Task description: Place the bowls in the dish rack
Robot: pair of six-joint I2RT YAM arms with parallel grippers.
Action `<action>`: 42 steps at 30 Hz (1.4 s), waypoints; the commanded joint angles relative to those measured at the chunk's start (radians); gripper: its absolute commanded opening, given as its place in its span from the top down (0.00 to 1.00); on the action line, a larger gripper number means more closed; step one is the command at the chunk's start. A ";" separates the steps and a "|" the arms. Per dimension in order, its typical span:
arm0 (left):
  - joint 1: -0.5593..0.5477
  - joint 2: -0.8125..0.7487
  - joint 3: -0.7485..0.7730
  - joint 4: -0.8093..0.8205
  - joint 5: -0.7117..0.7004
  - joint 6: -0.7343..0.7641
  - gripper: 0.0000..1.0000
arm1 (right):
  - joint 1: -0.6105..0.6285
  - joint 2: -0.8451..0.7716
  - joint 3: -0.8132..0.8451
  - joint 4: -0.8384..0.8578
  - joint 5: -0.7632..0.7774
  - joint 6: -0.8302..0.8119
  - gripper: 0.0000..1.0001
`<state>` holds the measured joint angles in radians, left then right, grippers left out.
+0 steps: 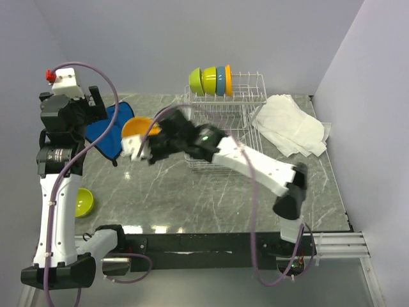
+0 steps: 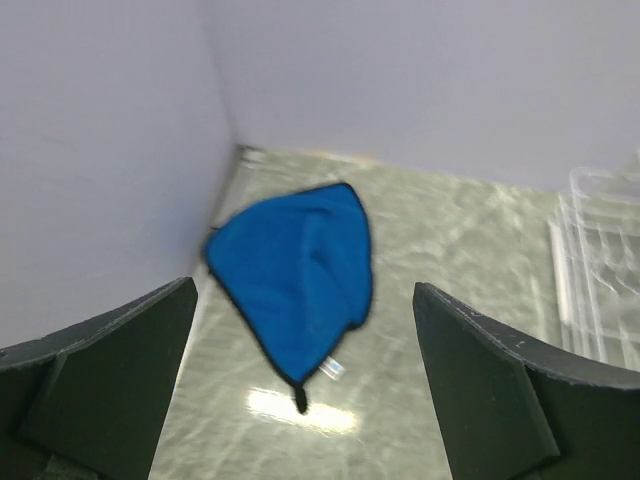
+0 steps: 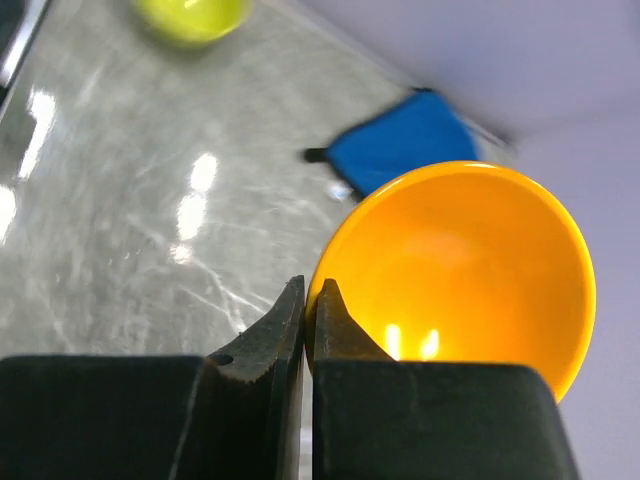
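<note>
My right gripper (image 1: 139, 146) is shut on the rim of an orange bowl (image 1: 137, 126) and holds it above the table, left of the dish rack (image 1: 238, 112). In the right wrist view the fingers (image 3: 308, 300) pinch the orange bowl's rim (image 3: 460, 270). Standing on edge in the rack's back slots are two lime green bowls (image 1: 200, 80), a light blue bowl (image 1: 220, 80) and another orange bowl (image 1: 228, 80). One lime green bowl (image 1: 84, 202) lies on the table at the near left; it also shows in the right wrist view (image 3: 190, 15). My left gripper (image 1: 96, 99) is raised at the far left, open and empty (image 2: 305, 290).
A blue cloth (image 1: 105, 131) lies at the far left under my left gripper (image 2: 295, 270). A white towel (image 1: 291, 125) lies right of the rack. Walls close off the table on the left, back and right. The rack's edge shows in the left wrist view (image 2: 600, 270).
</note>
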<state>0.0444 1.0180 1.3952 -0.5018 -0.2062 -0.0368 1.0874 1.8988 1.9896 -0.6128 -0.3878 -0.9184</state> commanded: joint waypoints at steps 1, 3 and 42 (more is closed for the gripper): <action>-0.005 0.033 -0.062 0.059 0.201 -0.058 0.03 | -0.115 -0.130 0.034 0.044 0.073 0.326 1.00; -0.006 0.045 -0.099 0.065 0.309 -0.067 0.01 | -0.209 -0.159 0.066 0.068 0.050 0.489 1.00; -0.026 0.513 0.195 -0.294 0.507 0.442 0.01 | -1.123 0.078 -0.219 1.429 -0.573 2.300 1.00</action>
<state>0.0200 1.5047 1.4815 -0.7189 0.3286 0.3473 -0.0177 1.9644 1.7584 0.6609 -0.9684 1.2858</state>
